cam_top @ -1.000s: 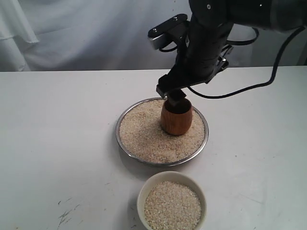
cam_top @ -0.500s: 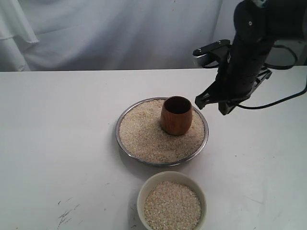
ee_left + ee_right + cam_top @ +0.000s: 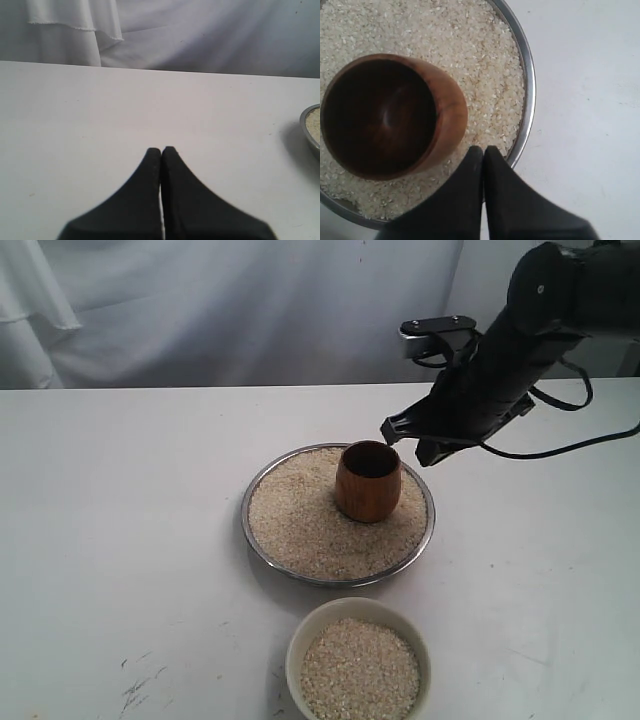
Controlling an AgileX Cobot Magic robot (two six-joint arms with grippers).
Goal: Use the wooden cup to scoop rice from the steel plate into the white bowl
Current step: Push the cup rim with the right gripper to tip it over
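Presently nothing is held by the right gripper. Its two black fingers are pressed together tip to tip and are poised above the right rim of the steel plate, just beside the wooden cup but not touching it. The cup is seen standing upright on the far right part of the plate, its base bedded in the rice, which is probably what steadies it with no grip on it. Its dark inside is shown bare in the right wrist view, so no scoop is judged to be loaded.

The white bowl is set on the near side of the plate, close to it, presumably so that a filled cup need be carried only a short way. It is only partly filled with grains.

The left gripper is likewise closed on nothing and is seen high over the bare table, apart from the plate, out of the working arm's way.

Before the cup can be taken, the right jaws would have to be parted wide enough for its wall.
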